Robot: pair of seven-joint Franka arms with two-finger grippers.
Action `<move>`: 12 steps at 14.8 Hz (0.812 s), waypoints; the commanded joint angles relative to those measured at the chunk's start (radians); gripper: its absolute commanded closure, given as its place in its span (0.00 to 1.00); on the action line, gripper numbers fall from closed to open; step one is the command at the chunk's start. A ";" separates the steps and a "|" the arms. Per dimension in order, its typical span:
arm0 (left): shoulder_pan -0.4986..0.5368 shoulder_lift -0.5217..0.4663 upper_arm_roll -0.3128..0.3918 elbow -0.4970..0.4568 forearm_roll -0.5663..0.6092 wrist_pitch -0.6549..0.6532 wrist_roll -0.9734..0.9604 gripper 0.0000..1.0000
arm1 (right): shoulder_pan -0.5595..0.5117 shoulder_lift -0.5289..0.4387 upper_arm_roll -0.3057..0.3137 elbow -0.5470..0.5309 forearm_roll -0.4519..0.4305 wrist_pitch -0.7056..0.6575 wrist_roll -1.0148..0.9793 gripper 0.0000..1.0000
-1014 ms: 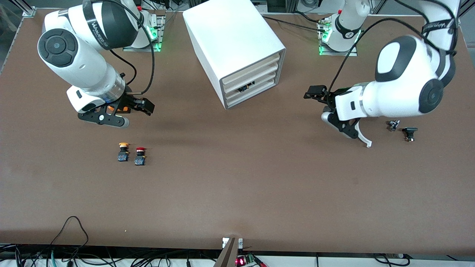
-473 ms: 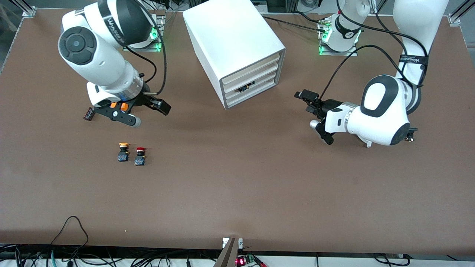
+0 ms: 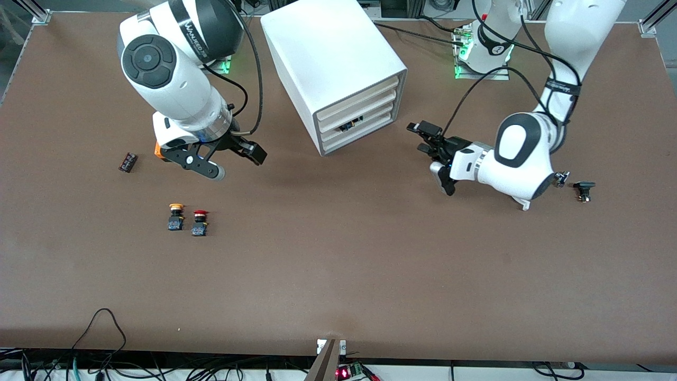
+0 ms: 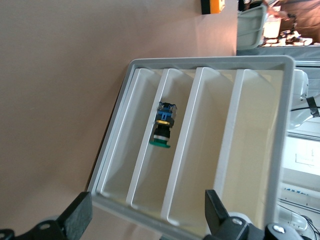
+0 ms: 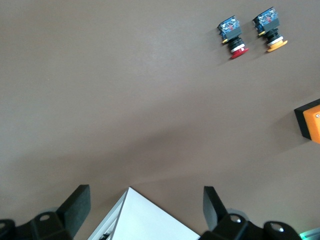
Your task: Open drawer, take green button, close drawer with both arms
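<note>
Two claws are flanking the white cabinet point(image 3: 338, 69), and neither is touching it. On the side toward the left arm's end of the counter point(image 3: 338, 275), the left claw point(image 3: 435, 159) is hanging over bare surface, its fingers spread and holding nothing. In the left wrist view the cabinet's front is filling the space between those fingers, so this claw is facing the four stacked drawers squarely. The button point(image 4: 163, 126) is lying on its side in the drawer point(image 3: 358, 128), third from the top, with its green cap toward one side and its long axis running side to side. From the front camera only a dark glimpse of it is showing in that slot. The drawer is looking shut or barely ajar. The right claw point(image 3: 232, 159), also spread and empty, is hovering over the counter toward the right arm's end, looking down at the red-capped button point(image 5: 233, 37) and yellow-capped button point(image 5: 270, 31). Judging by aim, the left arm seems better placed to pull the drawer.
</note>
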 commanded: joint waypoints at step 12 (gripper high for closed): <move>-0.019 0.091 -0.087 -0.263 -0.318 0.141 0.445 0.33 | 0.133 0.199 -0.003 0.277 0.096 0.008 0.242 0.00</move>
